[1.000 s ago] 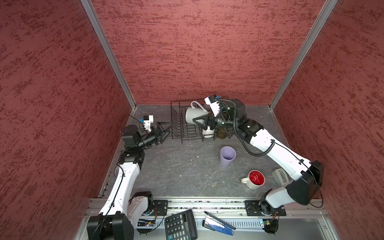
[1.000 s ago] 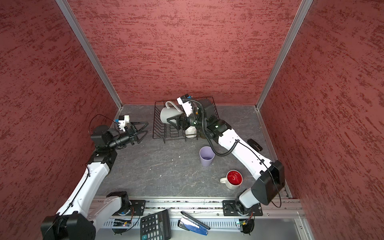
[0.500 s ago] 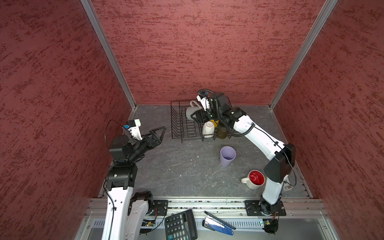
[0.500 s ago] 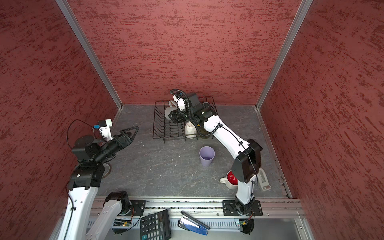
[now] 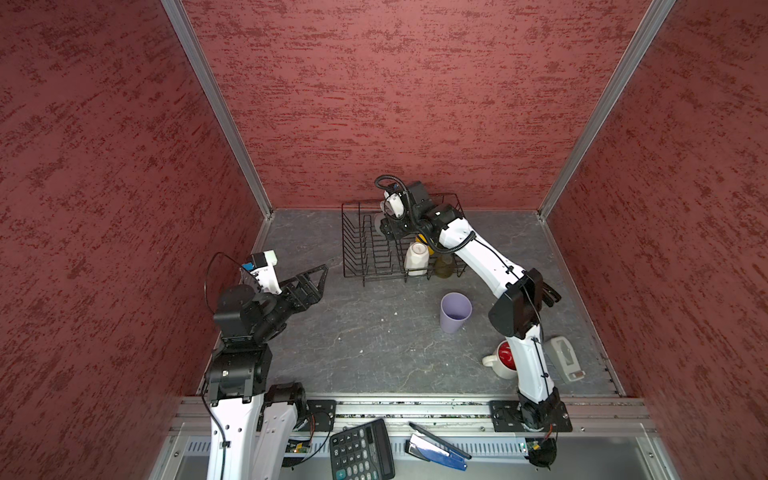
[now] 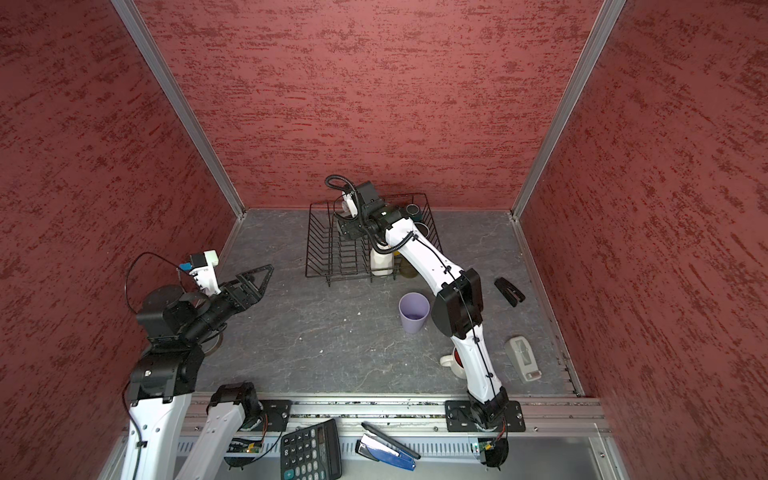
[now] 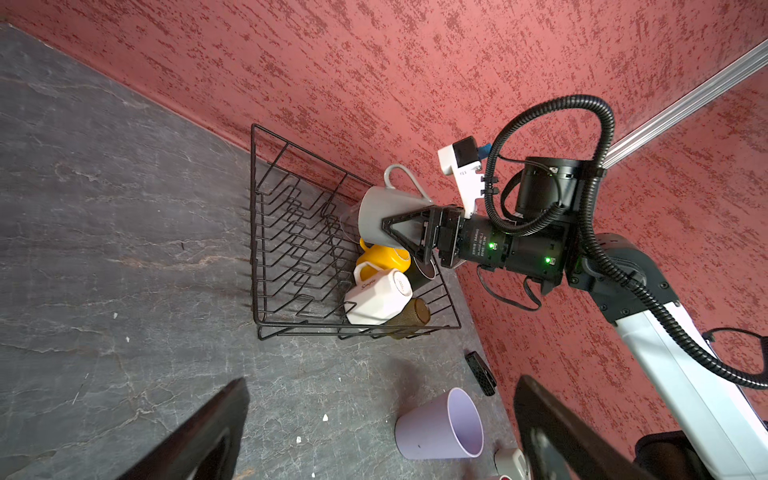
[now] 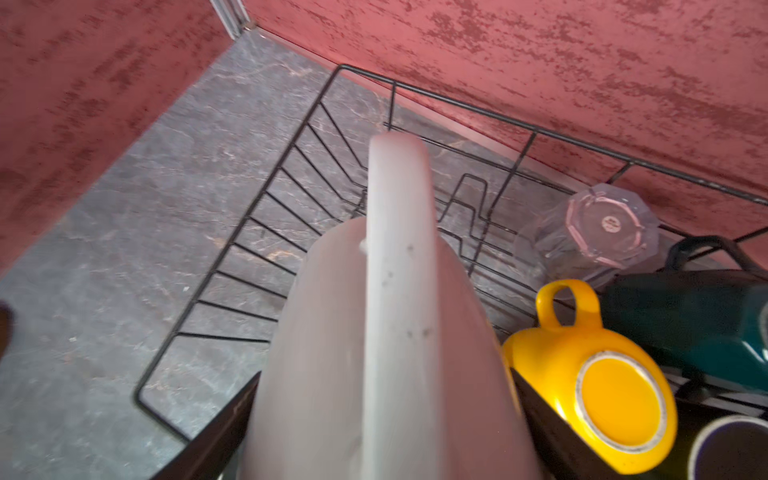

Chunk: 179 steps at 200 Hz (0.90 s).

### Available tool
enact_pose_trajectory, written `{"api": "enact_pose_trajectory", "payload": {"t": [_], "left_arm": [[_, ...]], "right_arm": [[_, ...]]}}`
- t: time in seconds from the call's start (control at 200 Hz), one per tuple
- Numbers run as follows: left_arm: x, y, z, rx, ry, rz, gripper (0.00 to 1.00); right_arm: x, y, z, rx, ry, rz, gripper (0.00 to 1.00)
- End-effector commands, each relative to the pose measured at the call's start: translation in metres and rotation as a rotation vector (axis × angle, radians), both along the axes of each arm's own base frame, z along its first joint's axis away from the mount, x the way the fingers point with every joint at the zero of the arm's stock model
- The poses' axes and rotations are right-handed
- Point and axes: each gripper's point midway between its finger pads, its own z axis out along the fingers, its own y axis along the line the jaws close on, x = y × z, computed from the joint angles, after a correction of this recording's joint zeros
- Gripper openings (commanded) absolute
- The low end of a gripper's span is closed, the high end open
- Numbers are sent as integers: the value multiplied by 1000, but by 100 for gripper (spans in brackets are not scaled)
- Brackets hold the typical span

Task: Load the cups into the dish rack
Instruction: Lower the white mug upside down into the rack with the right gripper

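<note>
My right claw (image 7: 395, 232) is clamped across the grey mug (image 7: 376, 212), a finger on each side of its body. The mug is plain matt grey with a thin looped handle. It hangs tilted, handle turned toward my wrist camera, over the far half of the rack (image 5: 365, 249). Just under it sits the yellow mug (image 8: 602, 395), showing its base; I cannot tell whether the two touch. Around that, in the rack's right part, are a clear glass (image 8: 598, 228) with its bottom toward my camera, a teal mug (image 8: 685, 316), a black mug (image 7: 419, 274), a faceted white mug (image 7: 374, 299) and an olive glass (image 7: 411, 313) at the near corner. Out on the table (image 5: 353, 332) the lavender tumbler (image 5: 455, 311) stands upright near the rack, with a red-lined mug (image 5: 500, 359) closer to the rail.

In both top views my own wrist covers nearly all of the grey mug, and up close it is blurred. The teal mug is cut off at the frame edge, and my upper arm hides half the red-lined mug.

My right arm rises from the near rail, elbow high beside the tumbler, forearm stretched to the rack. My left claw (image 5: 320, 282) gapes wide, holding nothing, over the table well left of the rack and pointing toward it.
</note>
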Motion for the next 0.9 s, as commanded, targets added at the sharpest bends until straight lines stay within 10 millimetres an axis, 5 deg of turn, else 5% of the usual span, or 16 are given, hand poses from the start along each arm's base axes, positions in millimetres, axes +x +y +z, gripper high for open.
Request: {"api": "enact_pose_trajectory", "payload": {"t": [0.0, 0.892], "left_arm": [[-7, 4, 5, 25, -21, 23, 100], [-16, 3, -1, -10, 1, 29, 100]], "right_arm": [[17, -13, 18, -38, -83, -57, 0], [65, -9, -61, -142, -57, -51, 0]]}}
